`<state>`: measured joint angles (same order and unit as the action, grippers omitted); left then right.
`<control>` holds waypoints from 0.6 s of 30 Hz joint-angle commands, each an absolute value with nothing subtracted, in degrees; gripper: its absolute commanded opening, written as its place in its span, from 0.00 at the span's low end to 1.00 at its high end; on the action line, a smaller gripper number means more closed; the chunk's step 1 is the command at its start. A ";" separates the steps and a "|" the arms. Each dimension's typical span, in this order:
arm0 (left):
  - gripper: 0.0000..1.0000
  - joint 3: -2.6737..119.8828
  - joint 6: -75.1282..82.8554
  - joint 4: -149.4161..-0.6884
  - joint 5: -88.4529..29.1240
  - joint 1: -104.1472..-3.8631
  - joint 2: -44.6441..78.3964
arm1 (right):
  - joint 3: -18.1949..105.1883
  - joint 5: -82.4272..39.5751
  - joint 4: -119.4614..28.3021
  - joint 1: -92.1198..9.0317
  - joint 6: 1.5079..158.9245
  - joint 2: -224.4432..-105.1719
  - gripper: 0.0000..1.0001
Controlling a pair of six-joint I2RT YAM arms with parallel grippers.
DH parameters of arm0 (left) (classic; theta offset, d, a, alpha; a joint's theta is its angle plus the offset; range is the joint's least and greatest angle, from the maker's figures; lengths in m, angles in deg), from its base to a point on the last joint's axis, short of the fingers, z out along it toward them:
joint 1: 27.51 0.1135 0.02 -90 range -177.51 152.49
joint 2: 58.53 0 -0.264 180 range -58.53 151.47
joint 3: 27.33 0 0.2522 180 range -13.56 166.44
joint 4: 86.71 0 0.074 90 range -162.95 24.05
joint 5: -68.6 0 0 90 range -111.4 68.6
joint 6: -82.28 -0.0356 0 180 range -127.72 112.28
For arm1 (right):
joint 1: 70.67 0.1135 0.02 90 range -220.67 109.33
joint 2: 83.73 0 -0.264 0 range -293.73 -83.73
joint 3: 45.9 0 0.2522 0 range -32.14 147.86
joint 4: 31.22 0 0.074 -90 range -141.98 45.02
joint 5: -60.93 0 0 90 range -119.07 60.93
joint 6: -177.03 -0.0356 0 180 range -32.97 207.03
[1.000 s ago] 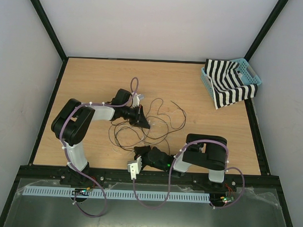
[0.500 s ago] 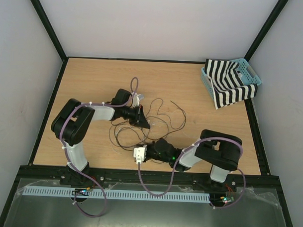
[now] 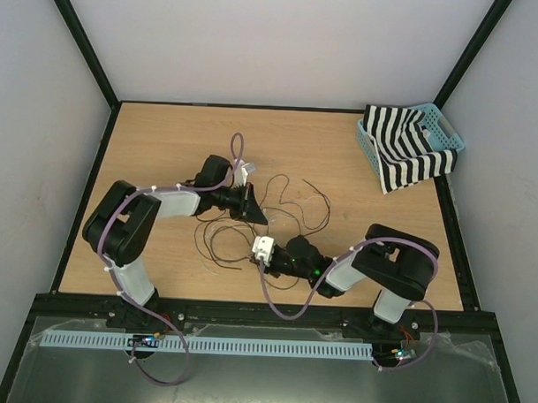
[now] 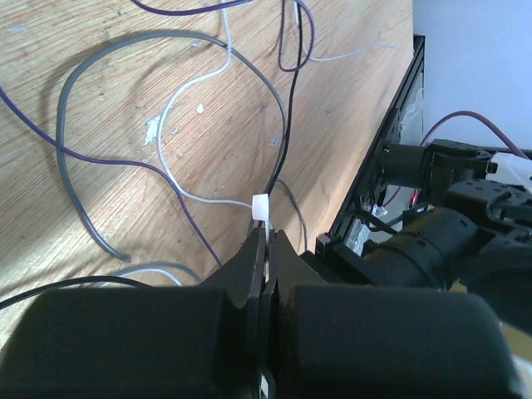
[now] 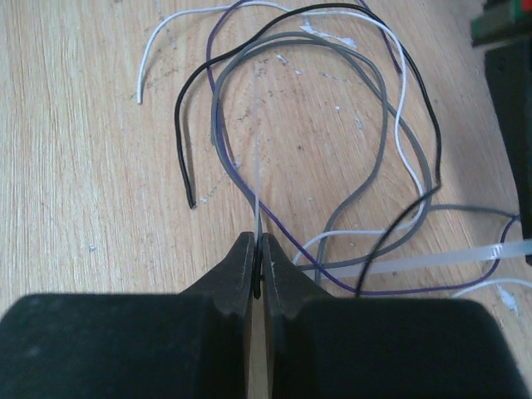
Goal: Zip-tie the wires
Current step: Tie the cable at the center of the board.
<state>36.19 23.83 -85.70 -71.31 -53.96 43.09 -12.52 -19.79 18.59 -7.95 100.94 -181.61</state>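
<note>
Our left gripper and right gripper both pinched the zip tie.
Pale walls stood around us; on the wooden table sprawled the wires.

Colours on your tabletop
Your tabletop is pale wood with a fine grain. The wires run grey, white, black and purple up close, and look dark brown-black from above. The zip tie is whitish and translucent. Your left hand and right hand are both black. The basket is teal, and the cloth in it is striped black and white.
</note>
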 commanded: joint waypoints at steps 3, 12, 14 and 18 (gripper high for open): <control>0.00 33.22 23.54 -91.95 -71.20 -54.91 38.49 | -15.49 -12.69 23.96 -13.46 87.86 -178.60 0.13; 0.00 29.07 22.99 -98.54 -69.23 -55.35 35.59 | -18.67 -7.69 31.17 -18.17 80.43 -179.83 0.13; 0.00 28.13 22.90 -100.17 -69.09 -55.29 35.02 | -19.30 -6.13 33.82 -19.40 78.21 -180.41 0.13; 0.00 25.56 21.42 -102.97 -67.54 -55.30 33.44 | -20.37 -3.22 36.70 -22.55 74.46 -180.84 0.13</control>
<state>27.80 23.46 -97.75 -68.69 -55.21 36.32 -19.14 -7.64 30.17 -20.04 80.31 -180.06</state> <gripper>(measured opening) 0.002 0.139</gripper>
